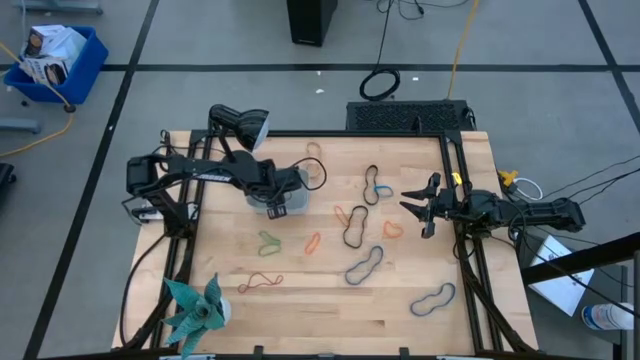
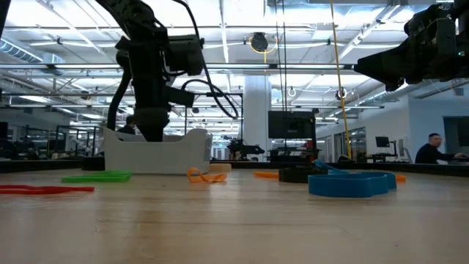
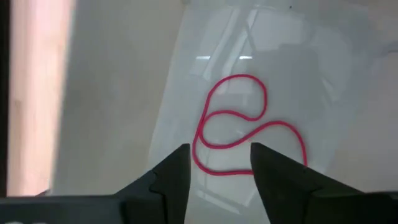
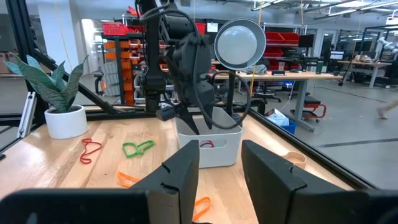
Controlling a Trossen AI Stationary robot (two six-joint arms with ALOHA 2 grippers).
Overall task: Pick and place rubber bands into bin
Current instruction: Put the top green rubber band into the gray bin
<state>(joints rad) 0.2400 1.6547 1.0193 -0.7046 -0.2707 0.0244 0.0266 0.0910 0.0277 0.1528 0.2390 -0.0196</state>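
Note:
The bin [image 1: 297,188], a small light grey tray, stands on the wooden table left of centre; it also shows in the low view [image 2: 157,154] and the right wrist view [image 4: 208,146]. A red rubber band [image 3: 239,124] lies looped on its floor. My left gripper [image 3: 221,165] is open just above that band, reaching down into the bin [image 1: 277,200]. Several rubber bands lie loose on the table: green [image 1: 268,241], orange [image 1: 313,241], red [image 1: 260,283], black [image 1: 355,232], blue [image 1: 433,300]. My right gripper [image 1: 420,205] hovers open and empty above the table's right side.
A potted plant [image 1: 195,310] stands at the near left corner. A desk lamp [image 1: 245,125] stands at the far left, behind the bin. A bright blue crate [image 1: 55,60] sits on the floor beyond the table. A person [image 2: 432,147] shows far off in the room.

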